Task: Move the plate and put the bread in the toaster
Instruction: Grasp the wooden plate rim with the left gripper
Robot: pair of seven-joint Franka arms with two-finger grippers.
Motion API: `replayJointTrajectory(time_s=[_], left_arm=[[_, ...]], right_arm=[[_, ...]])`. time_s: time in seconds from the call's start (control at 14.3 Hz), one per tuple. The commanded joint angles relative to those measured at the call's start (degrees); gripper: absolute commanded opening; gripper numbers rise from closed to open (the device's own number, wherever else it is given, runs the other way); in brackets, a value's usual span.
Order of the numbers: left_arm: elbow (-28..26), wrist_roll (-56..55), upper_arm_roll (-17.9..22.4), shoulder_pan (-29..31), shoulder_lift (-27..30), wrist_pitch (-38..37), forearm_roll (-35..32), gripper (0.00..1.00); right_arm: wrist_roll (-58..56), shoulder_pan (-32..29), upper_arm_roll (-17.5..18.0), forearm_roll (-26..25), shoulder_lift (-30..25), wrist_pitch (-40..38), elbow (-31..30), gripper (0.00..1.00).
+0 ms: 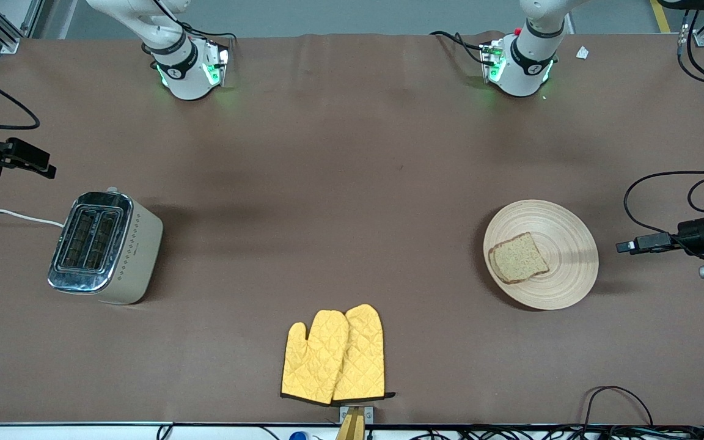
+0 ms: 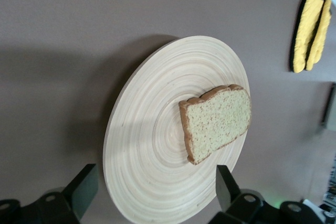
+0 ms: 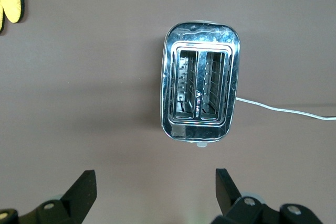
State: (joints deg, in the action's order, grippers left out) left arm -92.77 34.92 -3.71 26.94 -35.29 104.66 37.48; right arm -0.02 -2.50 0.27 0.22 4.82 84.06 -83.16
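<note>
The left gripper (image 2: 152, 195), fingers spread wide, is hovering beside the pale ringed plate (image 2: 157, 145) carrying the seeded, dark-crusted bread (image 2: 216, 121). The right gripper (image 3: 152, 195), equally wide and empty, is hanging above the chrome-topped toaster (image 3: 199, 95), both slots gaping.

This is a robotics lab set up as a mock kitchen bench: two white arm bases (image 1: 190, 67) with green status lights are bolted along the far edge of a table (image 1: 340, 183) covered in plain brown sheeting, with aluminium framing and loose black cables (image 1: 663, 189) at its ends. The only kitchen things are props laid well apart, a toaster (image 1: 104, 247), a wooden plate (image 1: 563, 244) and yellow oven mitts (image 1: 335, 355)
</note>
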Motion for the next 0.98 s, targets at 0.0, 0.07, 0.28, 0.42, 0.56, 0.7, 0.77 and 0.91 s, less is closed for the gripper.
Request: replayJointTrajectory(time_s=[0.0,0.07,0.28,0.42,0.56,0.7,0.77,0.91], left_arm=[[1.1,3.4,-0.3,0.7,-3.4,0.0,3.6,0.95],[1.3,4.5,-0.3,0.7,-4.3,0.0,4.1,0.94],[2.0,5.5,-0.2,0.7,-6.0,0.0,4.4,0.89],[2.0,5.7,-0.2,1.0,-7.1,0.0,4.3,0.86],[2.1,7.5,-0.3,1.5,-8.3,0.0,4.3,0.82],[2.5,9.2,-0.3,1.6,-9.0,0.0,4.4,0.78],[2.5,10.3,-0.3,1.7,-9.4,0.0,4.4,0.75],[2.5,13.5,-0.3,2.2,-10.1,0.0,6.5,0.70]], right_arm=[[0.2,-0.1,0.2,0.5,-1.2,0.0,-1.0,1.00],[0.2,-0.1,0.2,0.5,-1.3,0.0,-1.0,1.00],[0.1,-0.2,0.2,0.5,-1.2,0.0,-1.0,1.00],[0.1,-0.2,0.2,0.5,-1.3,0.0,-1.0,1.00],[0.1,-0.2,0.2,0.5,-1.2,0.0,-1.0,1.00],[0.2,-0.2,0.2,0.5,-1.2,0.0,-1.0,1.00],[0.2,-0.2,0.2,0.5,-1.2,0.0,-1.0,1.00],[0.1,-0.1,0.2,0.5,-1.2,0.0,-1.0,1.00]])
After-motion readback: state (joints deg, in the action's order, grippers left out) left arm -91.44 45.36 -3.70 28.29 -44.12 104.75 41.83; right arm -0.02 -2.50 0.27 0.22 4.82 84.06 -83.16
